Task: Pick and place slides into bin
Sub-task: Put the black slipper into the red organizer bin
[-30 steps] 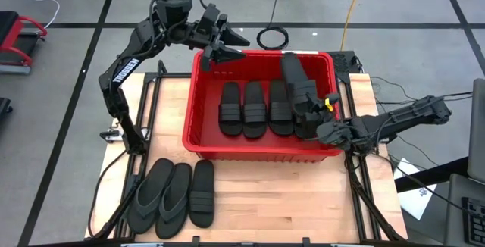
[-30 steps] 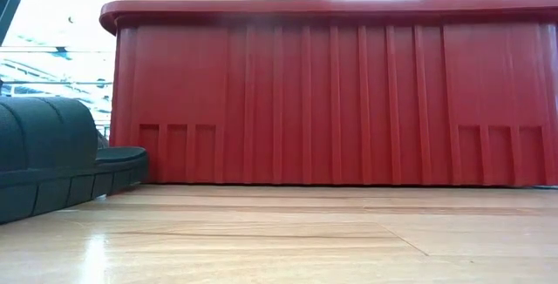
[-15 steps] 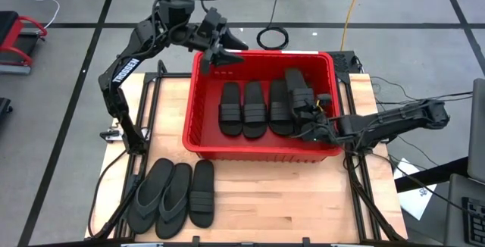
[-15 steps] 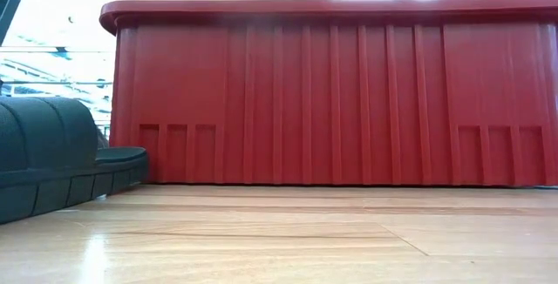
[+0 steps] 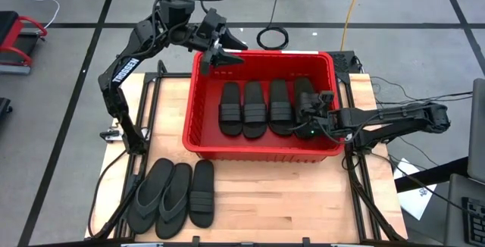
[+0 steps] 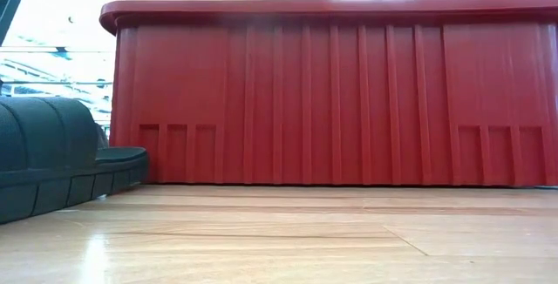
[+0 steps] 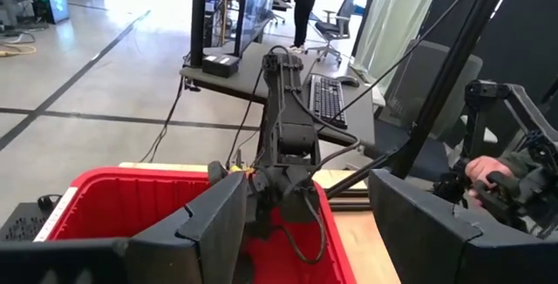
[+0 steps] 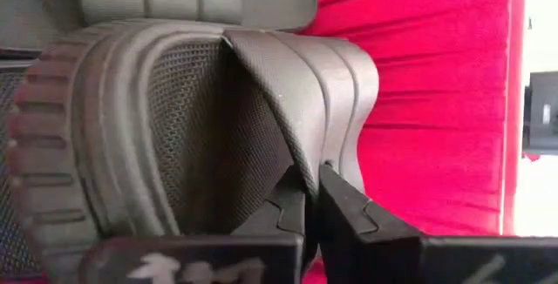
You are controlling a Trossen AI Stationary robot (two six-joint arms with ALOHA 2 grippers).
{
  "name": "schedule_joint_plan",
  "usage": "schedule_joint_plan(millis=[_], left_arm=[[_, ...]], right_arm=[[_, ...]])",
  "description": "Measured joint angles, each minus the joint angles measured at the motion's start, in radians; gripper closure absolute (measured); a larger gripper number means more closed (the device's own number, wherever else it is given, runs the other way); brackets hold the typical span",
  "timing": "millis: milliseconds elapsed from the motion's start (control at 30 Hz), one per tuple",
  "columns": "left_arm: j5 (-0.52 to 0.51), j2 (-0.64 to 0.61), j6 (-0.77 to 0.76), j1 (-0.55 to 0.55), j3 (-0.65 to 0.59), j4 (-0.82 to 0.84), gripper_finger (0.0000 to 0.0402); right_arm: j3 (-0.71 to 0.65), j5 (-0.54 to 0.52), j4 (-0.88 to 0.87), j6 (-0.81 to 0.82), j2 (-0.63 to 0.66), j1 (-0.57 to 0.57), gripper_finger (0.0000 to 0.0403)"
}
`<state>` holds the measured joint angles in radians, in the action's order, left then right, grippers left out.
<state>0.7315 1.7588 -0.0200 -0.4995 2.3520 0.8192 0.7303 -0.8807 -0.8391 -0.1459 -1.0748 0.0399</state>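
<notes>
Surface: pale wooden table top (image 5: pixel 258 194) on a dark frame, standing on a grey floor marked with black lines; coiled cable (image 5: pixel 271 36) on the floor beyond the table. Room, seen from the left wrist: desk with keyboard (image 7: pixel 324 101), office chairs, a person standing far off, and a person's hand (image 7: pixel 485 172) at the edge. Bin (image 5: pixel 198 99): red crate at the table's middle; its ribbed wall fills the low view and blocks all sight of the inside. Contents: four band-strap slides side by side. The fourth slide (image 5: pixel 305 95), nearest the right arm, has its strap pinched between the closed fingers of the right gripper (image 8: pixel 311 199), low inside the bin. Outside the bin, near the table's front corner on the left arm's side: two flip-flops (image 5: pixel 161 195) and one band-strap slide (image 5: pixel 201 192), laid together. Left gripper (image 5: pixel 225 52): fingers wide apart, holding nothing, over the bin's far corner.
</notes>
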Motion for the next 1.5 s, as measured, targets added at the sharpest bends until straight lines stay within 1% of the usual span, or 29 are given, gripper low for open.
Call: schedule_joint_plan(millis=[100, 167, 300, 467, 567, 700, 833, 900, 1000, 1133, 1233, 1300, 1400, 1500], left_arm=[[0.001, 0.0, 0.013, -0.006, 0.0, 0.0, 0.016], [0.001, 0.0, 0.015, -0.012, 0.0, 0.0, 0.016], [0.004, 0.0, 0.014, -0.027, 0.0, 0.0, 0.016], [0.061, 0.0, 0.005, -0.046, 0.0, 0.0, 0.016], [0.062, 0.0, -0.002, -0.052, 0.0, 0.002, 0.016], [0.063, 0.0, 0.027, -0.052, 0.0, 0.019, 0.016], [0.063, 0.0, 0.035, -0.052, 0.0, 0.027, 0.016], [0.063, 0.0, 0.044, -0.052, 0.0, 0.038, 0.016], [0.064, 0.0, 0.066, -0.051, 0.0, 0.058, 0.016], [0.064, 0.0, 0.07, -0.051, 0.0, 0.063, 0.016], [0.064, 0.0, 0.076, -0.053, 0.0, 0.074, 0.016], [0.066, 0.0, 0.088, -0.057, 0.0, 0.087, 0.016], [0.09, 0.0, 0.094, -0.069, 0.0, 0.108, 0.016], [0.101, 0.0, 0.095, -0.081, 0.0, 0.121, 0.016]], right_arm=[[0.0, 0.071, 0.01, -0.024, -0.004, 0.0, 0.0403], [0.0, 0.108, -0.007, -0.004, -0.007, 0.0, 0.0403], [0.001, 0.221, -0.018, 0.003, -0.007, 0.0, 0.04], [0.002, 0.252, -0.015, 0.007, -0.007, 0.007, 0.0395], [0.002, 0.253, -0.015, 0.004, -0.007, 0.008, 0.0393], [0.004, 0.254, -0.016, 0.003, -0.007, 0.007, 0.0392], [0.04, 0.259, -0.013, 0.009, -0.002, 0.007, 0.0389], [0.069, 0.268, -0.012, 0.005, 0.0, 0.007, 0.0378], [0.104, 0.314, -0.021, 0.017, 0.0, 0.006, 0.0348], [0.116, 0.388, -0.057, 0.088, 0.0, 0.006, 0.0302], [0.116, 0.436, -0.118, 0.151, 0.0, 0.006, 0.0278], [0.116, 0.486, -0.152, 0.181, 0.0, 0.006, 0.027], [0.117, 0.53, -0.171, 0.212, 0.0, 0.006, 0.0267], [0.129, 0.548, -0.175, 0.216, 0.0, 0.006, 0.0268]])
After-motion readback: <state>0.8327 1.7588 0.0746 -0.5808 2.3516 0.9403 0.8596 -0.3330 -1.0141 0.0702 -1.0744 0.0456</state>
